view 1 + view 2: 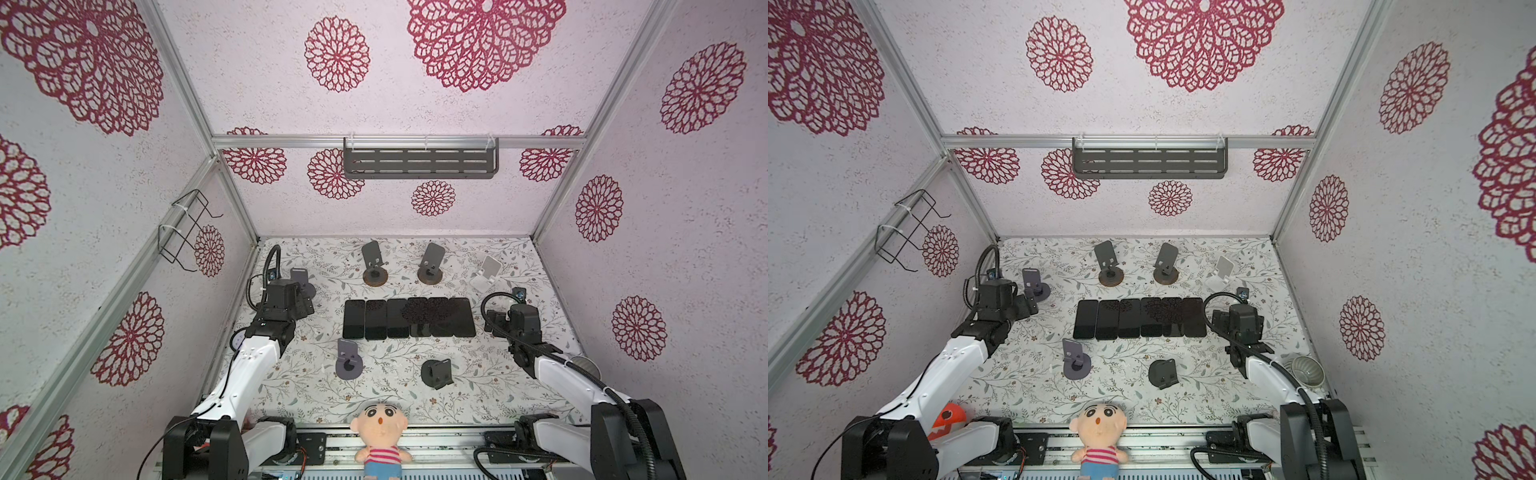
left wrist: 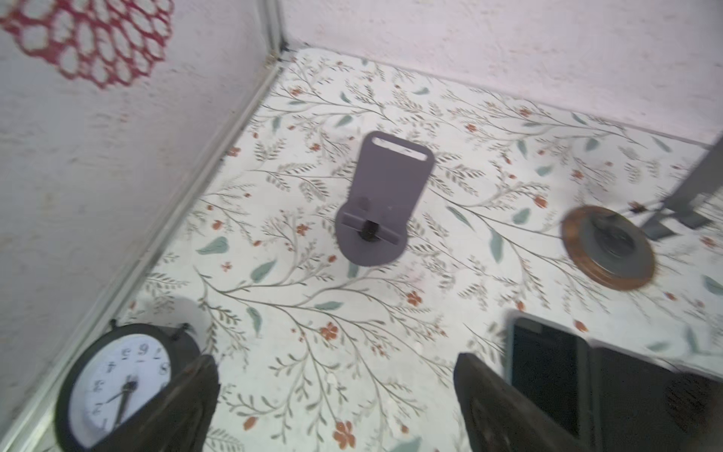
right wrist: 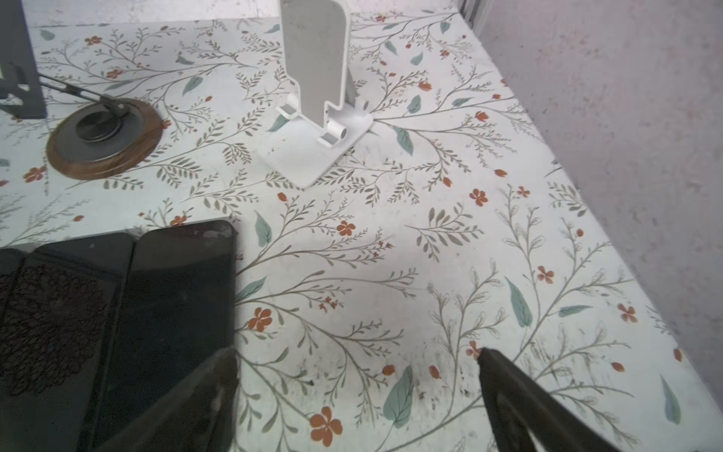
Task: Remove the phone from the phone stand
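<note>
The left pincer [image 2: 340,403] and right pincer [image 3: 364,407] are seen wide open, empty; phones [image 1: 409,318] lie off stands [image 1: 432,254]; a grasp still seems called for.

Bright, even, diffuse light; faint soft shadows; wide-angle distortion at top-view edges; blur in left wrist view.
</note>
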Motion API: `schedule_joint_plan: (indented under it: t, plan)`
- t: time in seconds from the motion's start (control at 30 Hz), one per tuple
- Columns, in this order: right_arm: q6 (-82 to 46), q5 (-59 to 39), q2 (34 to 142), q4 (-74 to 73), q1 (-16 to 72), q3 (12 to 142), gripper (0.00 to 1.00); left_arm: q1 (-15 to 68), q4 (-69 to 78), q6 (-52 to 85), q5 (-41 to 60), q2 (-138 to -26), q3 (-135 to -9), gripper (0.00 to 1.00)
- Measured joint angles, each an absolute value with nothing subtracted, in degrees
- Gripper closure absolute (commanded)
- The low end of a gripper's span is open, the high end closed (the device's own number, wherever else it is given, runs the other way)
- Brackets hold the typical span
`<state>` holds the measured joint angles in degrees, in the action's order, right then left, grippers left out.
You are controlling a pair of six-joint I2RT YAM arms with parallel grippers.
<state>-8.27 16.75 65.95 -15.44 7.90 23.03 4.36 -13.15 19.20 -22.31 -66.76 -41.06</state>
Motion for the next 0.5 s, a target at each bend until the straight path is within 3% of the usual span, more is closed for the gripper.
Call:
schedule_joint_plan:
  t: [0.2, 0.5]
  plan:
    - [-5.5, 20.5, 70.2, -29.6, 7.9, 18.1, 0.01, 3.5, -2.0, 16.3, -29.2, -70.7, -34.2, 0.03]
    - [-2.1, 22.0, 76.6, -46.3, 7.9, 15.5, 0.01, 2.5, 18.9, 11.4, -28.5, -78.5, -28.3, 0.03]
